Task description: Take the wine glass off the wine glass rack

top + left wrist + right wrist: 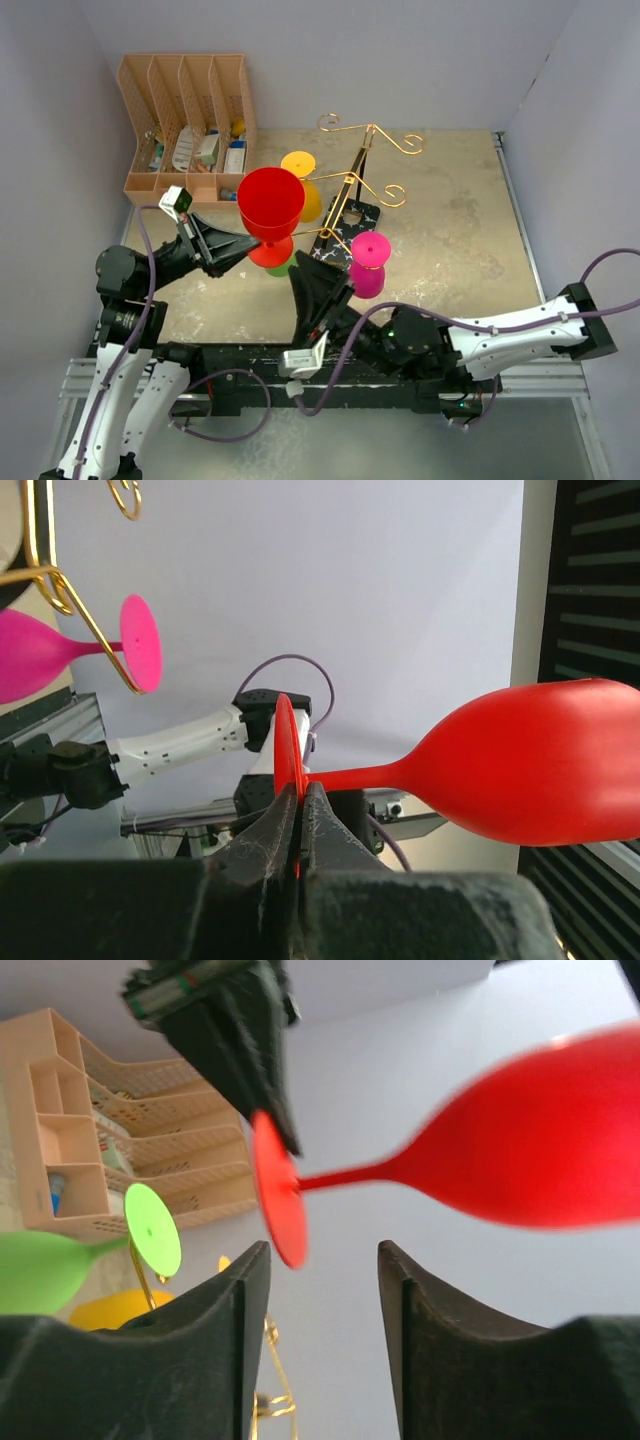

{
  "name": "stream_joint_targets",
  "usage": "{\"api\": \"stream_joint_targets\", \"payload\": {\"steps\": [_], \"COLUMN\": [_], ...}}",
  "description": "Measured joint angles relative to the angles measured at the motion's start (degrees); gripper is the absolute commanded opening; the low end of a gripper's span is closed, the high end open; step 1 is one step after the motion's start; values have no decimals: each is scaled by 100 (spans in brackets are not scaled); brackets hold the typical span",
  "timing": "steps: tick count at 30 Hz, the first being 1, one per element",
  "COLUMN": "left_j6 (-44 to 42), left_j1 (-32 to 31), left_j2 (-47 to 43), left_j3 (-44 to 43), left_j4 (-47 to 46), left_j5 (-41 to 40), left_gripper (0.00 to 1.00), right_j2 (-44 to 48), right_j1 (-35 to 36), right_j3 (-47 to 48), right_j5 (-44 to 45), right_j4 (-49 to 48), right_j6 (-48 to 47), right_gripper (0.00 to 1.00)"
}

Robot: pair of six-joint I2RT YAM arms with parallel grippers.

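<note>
My left gripper [300, 810] — clamped on the foot of the red wine glass [540, 775] — stem upright, bowl up; right gripper [322, 1260] nearby, jaws apart.

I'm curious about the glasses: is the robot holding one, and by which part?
The left gripper pinches the red glass by the rim of its round foot. The right gripper holds nothing.
</note>
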State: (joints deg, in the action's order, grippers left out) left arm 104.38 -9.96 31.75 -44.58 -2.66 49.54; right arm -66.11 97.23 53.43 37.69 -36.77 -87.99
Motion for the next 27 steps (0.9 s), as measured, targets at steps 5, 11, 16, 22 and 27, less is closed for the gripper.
{"api": "stream_joint_targets", "payload": {"steps": [5, 11, 16, 22, 27], "left_j6": [-39, -402, -925, -2208, -3434], "left_j1": [2, 2, 0, 2, 0], "left_j2": [-31, 81, 162, 195, 205], "left_j3": [339, 341, 221, -588, -1388], "left_j4": [-227, -435, -177, 992, 2129], "left_j5": [-317, -577, -754, -1207, -1735], "left_gripper": [0, 0, 0, 0, 0], "right_j2": [835, 1080, 404, -721, -1285], "right_j1": [116, -313, -2033, -3265, -3687], "right_j3": [-4, 802, 2170, 4780, 6800], "right_j5": [710, 1270, 1248, 859, -55], "right_j4": [461, 1399, 2503, 4946, 6981], "right_j6": [859, 2096, 3637, 6177, 8100], "right_gripper": [56, 58, 55, 47, 6]}}
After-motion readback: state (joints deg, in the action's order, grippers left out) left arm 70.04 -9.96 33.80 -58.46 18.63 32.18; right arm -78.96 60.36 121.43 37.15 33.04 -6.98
